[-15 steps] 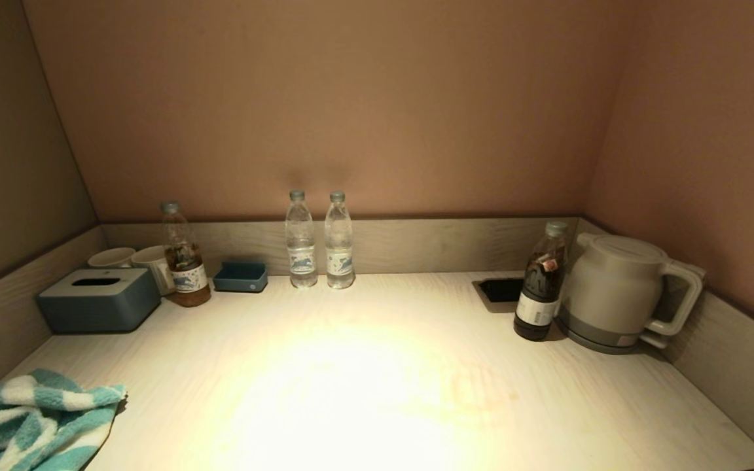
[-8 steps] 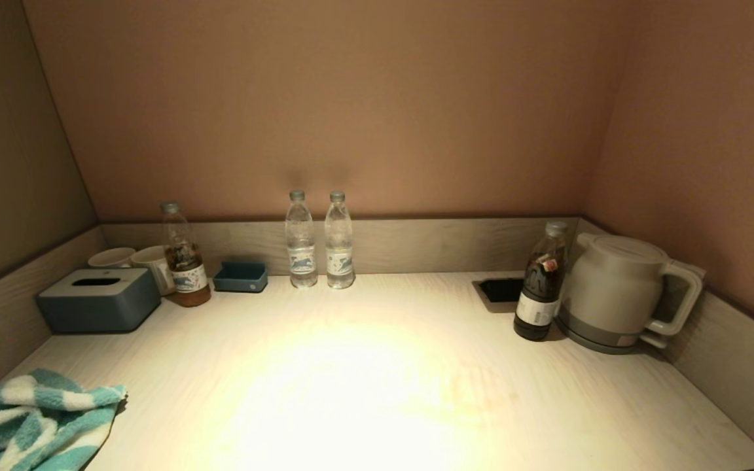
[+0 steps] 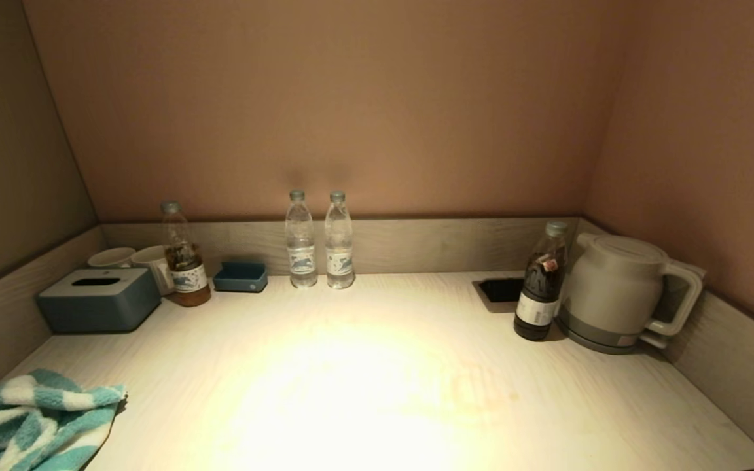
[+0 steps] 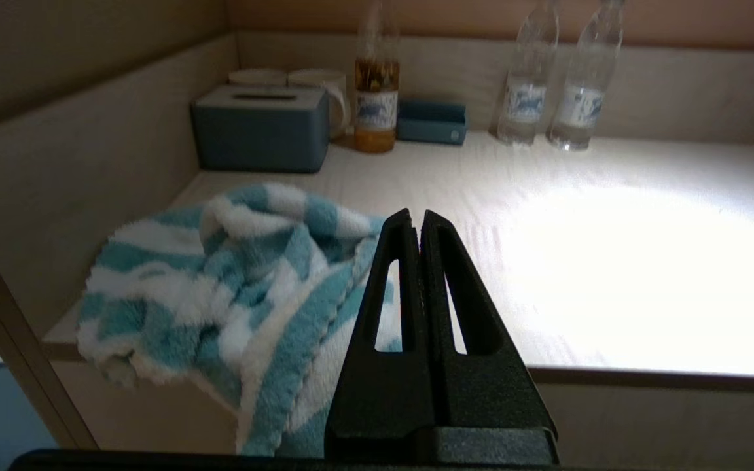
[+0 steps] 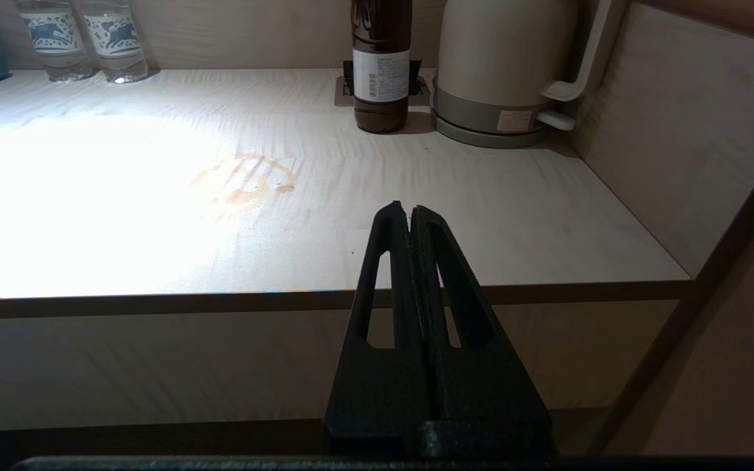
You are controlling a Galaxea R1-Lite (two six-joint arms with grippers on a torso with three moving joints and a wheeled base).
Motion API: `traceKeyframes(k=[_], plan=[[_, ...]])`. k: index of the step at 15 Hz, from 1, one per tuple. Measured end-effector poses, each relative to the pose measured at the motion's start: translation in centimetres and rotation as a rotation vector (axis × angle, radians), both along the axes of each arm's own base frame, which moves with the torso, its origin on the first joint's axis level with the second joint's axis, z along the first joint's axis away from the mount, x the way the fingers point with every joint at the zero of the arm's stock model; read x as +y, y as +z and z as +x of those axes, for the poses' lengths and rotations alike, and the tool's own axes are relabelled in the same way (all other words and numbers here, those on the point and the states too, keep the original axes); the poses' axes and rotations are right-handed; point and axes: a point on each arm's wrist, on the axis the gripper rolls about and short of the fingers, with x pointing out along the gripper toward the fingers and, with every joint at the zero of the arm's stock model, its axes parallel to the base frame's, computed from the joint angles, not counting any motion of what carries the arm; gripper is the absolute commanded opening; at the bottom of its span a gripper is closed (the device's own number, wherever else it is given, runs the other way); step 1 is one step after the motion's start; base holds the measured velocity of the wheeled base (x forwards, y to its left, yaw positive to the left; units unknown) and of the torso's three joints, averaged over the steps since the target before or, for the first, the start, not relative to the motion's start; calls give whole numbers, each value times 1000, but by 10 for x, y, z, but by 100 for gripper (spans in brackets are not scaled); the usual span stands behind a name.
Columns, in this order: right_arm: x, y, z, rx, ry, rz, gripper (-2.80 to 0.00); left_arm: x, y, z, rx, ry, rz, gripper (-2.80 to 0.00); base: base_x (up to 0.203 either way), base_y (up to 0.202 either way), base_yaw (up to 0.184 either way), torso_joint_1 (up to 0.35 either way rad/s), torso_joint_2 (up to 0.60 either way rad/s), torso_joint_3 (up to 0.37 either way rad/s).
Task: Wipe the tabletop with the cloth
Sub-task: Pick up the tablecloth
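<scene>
Currently the fluffy teal-and-white striped cloth (image 4: 233, 275) sits bunched at the worktop's (image 3: 377, 366) near-left edge, left tool (image 4: 416, 222) and right tool (image 5: 408, 212) both clenched, empty.

The right hand (image 5: 411, 210) hangs in front of the bench (image 5: 482, 216), short of its front edge, with its two black fingers pressed together and nothing between them. On the bench ahead lies a faint orange-brown ring stain (image 5: 246, 180) (beside the bright patch of light). Farther back, a dark bottle (image 5: 381, 65) stands just beside a pale kettle (image 5: 504, 62), and two clear bottles (image 5: 86, 36) stand near the back rim.
</scene>
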Motion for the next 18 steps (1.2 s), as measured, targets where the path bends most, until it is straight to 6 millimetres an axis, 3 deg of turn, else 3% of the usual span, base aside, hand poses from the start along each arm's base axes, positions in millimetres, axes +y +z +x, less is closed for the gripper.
traceKeyframes(k=[4, 6, 9, 12, 15, 18], plan=[[0, 0, 0, 0, 0, 0, -280, 0, 47, -2, -22, 9, -29, -280, 0, 0, 0, 0, 0, 0], [0, 0, 0, 0, -1, 0, -280, 1, 73, 8, -4, 38, -74, -280, 0, 0, 0, 0, 0, 0], [0, 0, 0, 0, -1, 0, -280, 3, 113, 44, 73, 95, -185, -280, 0, 0, 0, 0, 0, 0], [0, 0, 0, 0, 0, 0, -280, 6, 137, 94, 137, 179, -249, -280, 0, 0, 0, 0, 0, 0], [0, 0, 0, 0, -1, 0, -280, 9, 150, 140, 158, 264, -262, -280, 0, 0, 0, 0, 0, 0], [0, 0, 0, 0, 0, 0, -280, 11, 147, 171, 226, 297, -257, -280, 0, 0, 0, 0, 0, 0]])
